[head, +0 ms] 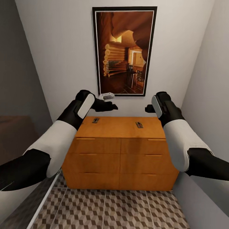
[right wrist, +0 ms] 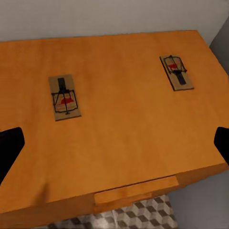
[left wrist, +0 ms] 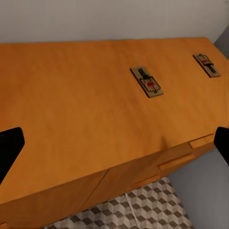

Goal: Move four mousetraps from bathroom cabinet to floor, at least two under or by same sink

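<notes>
The waist-high orange-brown wooden cabinet (head: pixel 119 152) stands against the pale back wall, with drawer fronts and small lip pulls facing the robot. Two small flat tan mousetraps lie on its smooth top, well apart: the left mousetrap (head: pixel 95 120) near the back left, the right mousetrap (head: pixel 139 125) toward the right side. Both lie flat, thin metal parts and a red spot visible up close in the wrist views (left wrist: pixel 147 82) (right wrist: pixel 176 72).

The left gripper (head: pixel 109 107) hovers above the cabinet's back left, over empty air, nothing held; in the left wrist view its dark fingertips (left wrist: pixel 9 148) sit at the far edges of the picture, so jaws spread wide. The right gripper (head: pixel 149 108) hangs above the back right of the top, also holding nothing, fingertips (right wrist: pixel 8 145) far apart in the right wrist view. Neither touches a trap.

A tall black-framed picture of a log interior (head: pixel 124 51) hangs on the wall above the cabinet. The cube-patterned brown, beige and cream tiled bathroom floor (head: pixel 108 210) shows in front of the cabinet. Grey walls close in on both sides.
</notes>
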Available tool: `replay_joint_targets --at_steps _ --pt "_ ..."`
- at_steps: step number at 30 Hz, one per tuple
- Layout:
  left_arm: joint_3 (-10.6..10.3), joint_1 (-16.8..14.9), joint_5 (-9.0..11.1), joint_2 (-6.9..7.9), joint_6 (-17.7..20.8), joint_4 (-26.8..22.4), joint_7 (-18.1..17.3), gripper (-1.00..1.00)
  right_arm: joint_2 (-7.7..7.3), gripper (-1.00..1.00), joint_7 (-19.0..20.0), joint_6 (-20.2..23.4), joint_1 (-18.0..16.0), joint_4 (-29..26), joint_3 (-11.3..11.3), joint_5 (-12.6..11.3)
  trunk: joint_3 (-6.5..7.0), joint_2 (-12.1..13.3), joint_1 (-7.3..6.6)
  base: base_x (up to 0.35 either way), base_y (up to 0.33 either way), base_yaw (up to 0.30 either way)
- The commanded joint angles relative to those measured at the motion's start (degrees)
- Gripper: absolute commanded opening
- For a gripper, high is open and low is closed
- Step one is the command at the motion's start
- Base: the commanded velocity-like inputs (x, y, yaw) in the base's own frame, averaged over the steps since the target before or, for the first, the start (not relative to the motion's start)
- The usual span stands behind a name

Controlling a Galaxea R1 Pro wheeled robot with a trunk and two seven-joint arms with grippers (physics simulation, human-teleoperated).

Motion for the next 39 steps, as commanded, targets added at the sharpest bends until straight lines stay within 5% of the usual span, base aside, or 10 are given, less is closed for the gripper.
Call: replay_joint_targets --at_steps 1,25,39 --pt "-0.1 0.0 0.5 -0.01 0.2 -0.1 0.4 1.0 0.04 1.0 0.0 0.1 0.0 0.0 -0.2 -0.4 -0.07 0.0 0.02 0.191 -0.16 0.0" --pt "-0.1 1.2 0.7 -0.37 0.0 0.1 0.3 1.0 -0.55 1.0 5.0 0.2 0.0 0.3 0.1 -0.8 -0.07 0.0 0.02 0.256 -0.2 0.0" --pt "-0.2 2.6 4.0 -0.45 0.0 -0.2 0.4 1.0 -1.7 1.0 5.3 0.2 0.0 3.2 0.7 -0.7 -0.07 0.0 0.02 0.048 -0.034 0.0"
